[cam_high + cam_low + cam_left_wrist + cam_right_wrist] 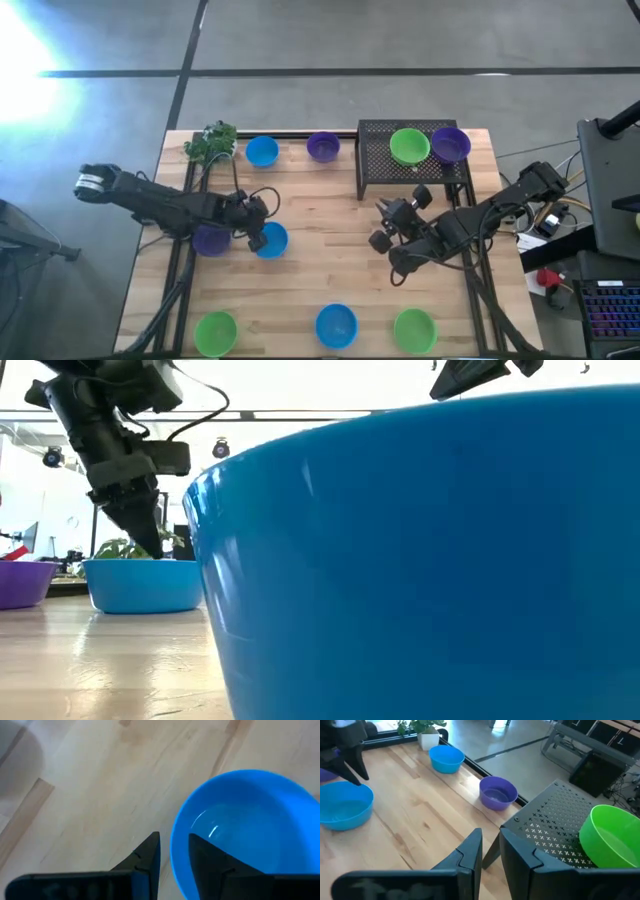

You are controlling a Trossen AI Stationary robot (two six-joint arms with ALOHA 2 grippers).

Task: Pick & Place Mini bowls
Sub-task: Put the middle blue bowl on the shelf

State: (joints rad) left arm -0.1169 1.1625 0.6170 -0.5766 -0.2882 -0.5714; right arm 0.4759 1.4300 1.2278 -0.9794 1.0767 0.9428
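Apparently the task is at an early stage: only two mini bowls, a green bowl (pixel 409 146) and a purple bowl (pixel 451 144), sit on the black mesh rack (pixel 380 165), and seven others wait on the tabletop (pixel 320 260) away from the rack. The left tool (pixel 255 225) stands far to the left of the rack with its fingers apart astride the rim of a blue bowl (pixel 271 240); the left wrist view shows one finger inside, one outside, which the high view hides. The right tool (pixel 490 857), just in front of the rack, holds nothing, its fingers narrowly apart.
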